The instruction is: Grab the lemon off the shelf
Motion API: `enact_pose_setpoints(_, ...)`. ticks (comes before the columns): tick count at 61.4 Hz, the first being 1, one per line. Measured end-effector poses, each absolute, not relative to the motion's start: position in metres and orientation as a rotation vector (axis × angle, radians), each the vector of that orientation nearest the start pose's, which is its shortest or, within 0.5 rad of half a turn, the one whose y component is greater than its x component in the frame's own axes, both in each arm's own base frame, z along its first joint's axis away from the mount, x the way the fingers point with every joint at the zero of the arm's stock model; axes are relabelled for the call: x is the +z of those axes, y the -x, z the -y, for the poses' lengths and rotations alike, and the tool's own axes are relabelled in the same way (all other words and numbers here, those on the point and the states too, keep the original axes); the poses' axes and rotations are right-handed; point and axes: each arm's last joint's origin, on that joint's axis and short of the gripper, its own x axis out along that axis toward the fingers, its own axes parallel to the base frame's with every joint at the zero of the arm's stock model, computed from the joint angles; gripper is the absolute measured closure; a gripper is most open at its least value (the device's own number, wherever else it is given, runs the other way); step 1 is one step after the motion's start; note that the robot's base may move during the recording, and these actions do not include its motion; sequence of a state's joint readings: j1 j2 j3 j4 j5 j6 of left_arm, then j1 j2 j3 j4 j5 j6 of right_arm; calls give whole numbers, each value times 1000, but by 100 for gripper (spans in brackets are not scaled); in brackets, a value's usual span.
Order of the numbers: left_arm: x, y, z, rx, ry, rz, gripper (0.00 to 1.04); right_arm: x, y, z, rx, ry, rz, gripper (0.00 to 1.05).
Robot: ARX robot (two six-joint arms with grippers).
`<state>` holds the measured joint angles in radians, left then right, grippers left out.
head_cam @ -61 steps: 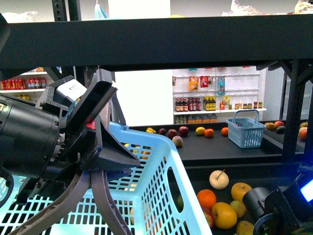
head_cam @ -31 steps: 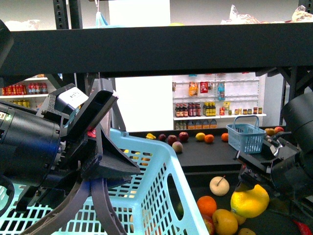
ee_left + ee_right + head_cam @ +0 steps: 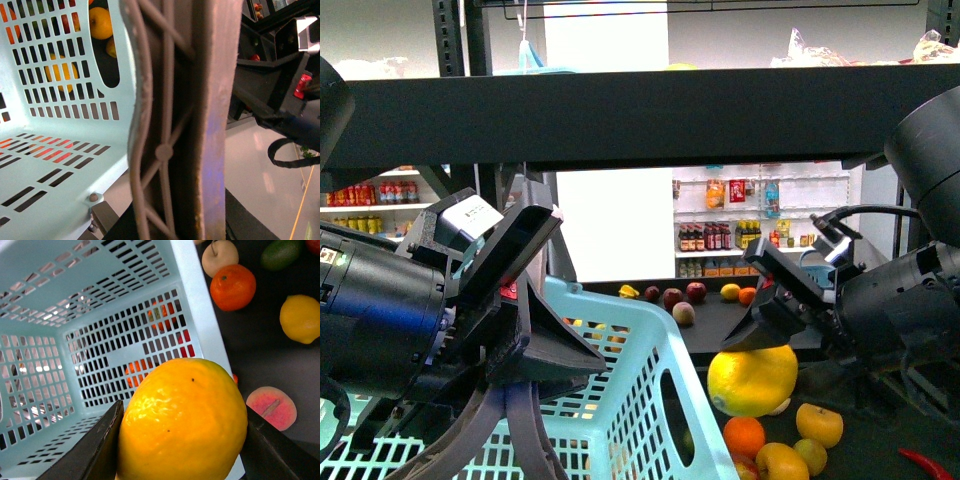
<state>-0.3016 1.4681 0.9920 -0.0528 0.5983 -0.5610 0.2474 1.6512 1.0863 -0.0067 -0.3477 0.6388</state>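
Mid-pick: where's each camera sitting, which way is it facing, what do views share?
Front: on the body, facing ahead under the shelf; left gripper holds the basket, right gripper the lemon.
Left wrist: left arm, facing the basket's handle; gripper itself unclear.
Right wrist: right arm, facing the lemon between its fingers.
Shared: basket in all; lemon in front and right wrist.

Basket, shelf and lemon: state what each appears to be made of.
The basket: moulded plastic, pale blue, slightly glossy, with slotted walls. The shelf: likely painted metal, matt black, flat straight beam. The lemon: yellow, dimpled, shiny skin; real or imitation cannot be told.
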Motion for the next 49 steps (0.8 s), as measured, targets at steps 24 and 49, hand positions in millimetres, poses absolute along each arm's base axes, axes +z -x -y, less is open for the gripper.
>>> enact_pose_setpoints(24,261,-298,110,-705,590,-775,88,204,-356,-141,391,-541,-800,47)
enact_pose_setpoints(49,261,-298,110,-705,590,-775,88,210,-374,-153,431,-543,-707,15)
